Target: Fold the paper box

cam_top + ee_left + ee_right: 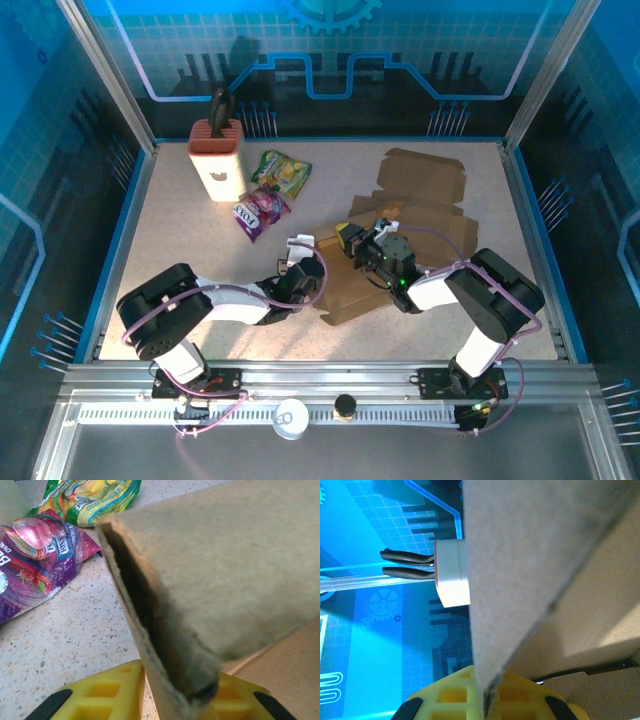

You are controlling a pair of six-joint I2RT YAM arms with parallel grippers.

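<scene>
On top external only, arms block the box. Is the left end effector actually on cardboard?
Observer: Left wrist view: a doubled-over flap of the paper box sits between the yellow fingers of the left end effector. Can't tell if it's clamped.
Operator: Right side?
Observer: Right wrist view: the right end effector is shut on the edge of a single panel.
Operator: Left flap pressed flat?
Observer: No, its two layers gape apart.

The brown cardboard paper box lay mostly flat, stretching from centre toward one o'clock, its near flap lifted and doubled over.
</scene>
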